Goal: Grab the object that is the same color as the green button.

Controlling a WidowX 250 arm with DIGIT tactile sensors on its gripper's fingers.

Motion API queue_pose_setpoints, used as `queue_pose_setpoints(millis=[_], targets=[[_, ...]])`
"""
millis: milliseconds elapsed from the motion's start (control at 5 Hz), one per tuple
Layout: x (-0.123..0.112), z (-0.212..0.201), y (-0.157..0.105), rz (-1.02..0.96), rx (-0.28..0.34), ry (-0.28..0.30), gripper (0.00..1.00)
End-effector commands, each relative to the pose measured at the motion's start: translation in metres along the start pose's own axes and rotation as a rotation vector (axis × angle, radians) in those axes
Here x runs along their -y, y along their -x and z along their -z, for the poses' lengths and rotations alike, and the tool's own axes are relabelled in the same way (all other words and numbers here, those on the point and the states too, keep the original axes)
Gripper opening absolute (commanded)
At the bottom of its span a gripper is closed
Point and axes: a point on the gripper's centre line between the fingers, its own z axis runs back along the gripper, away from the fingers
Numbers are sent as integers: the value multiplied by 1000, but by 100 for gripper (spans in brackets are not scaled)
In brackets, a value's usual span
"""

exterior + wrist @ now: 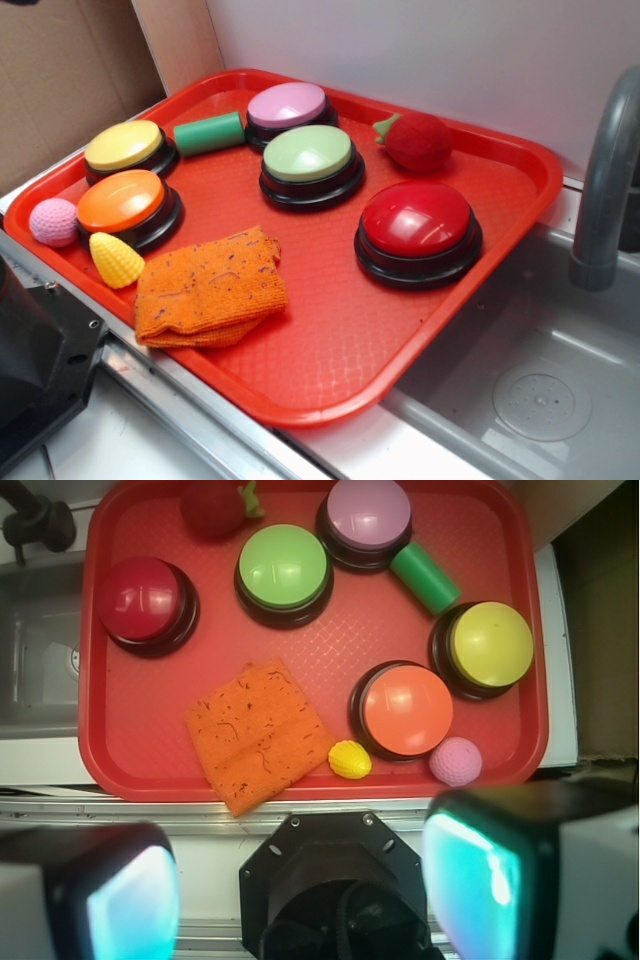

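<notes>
Wrist view, end effector [300, 895] spread wide, fingertips cropped, green cylinder [425, 578] fully visible

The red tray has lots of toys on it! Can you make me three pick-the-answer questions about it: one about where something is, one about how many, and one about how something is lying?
1. Where is the green cylinder?
A. between the yellow button and the pink-lilac button
B. on the orange cloth
C. in the sink

2. How many dome buttons are on the red tray?
A. three
B. five
C. seven

3. How is the green cylinder lying?
A. standing on end
B. on its side
C. stacked on the green button

Answers:
1. A, it lies in the gap between those two buttons.
2. B, yellow, orange, pink-lilac, green and red.
3. B, its round side rests on the tray.
</notes>
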Motion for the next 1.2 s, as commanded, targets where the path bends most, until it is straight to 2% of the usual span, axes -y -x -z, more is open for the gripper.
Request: queue_pose_setpoints(millis=[0, 400, 600, 800, 1000], targets=[[0, 0, 0, 0, 0, 0, 100], [-30, 32, -41, 175, -9, -22, 100], [-46, 45, -56, 189, -25, -42, 100], [-64, 63, -71, 249, 0, -74, 100], [-87, 86, -87, 317, 11, -75, 100]])
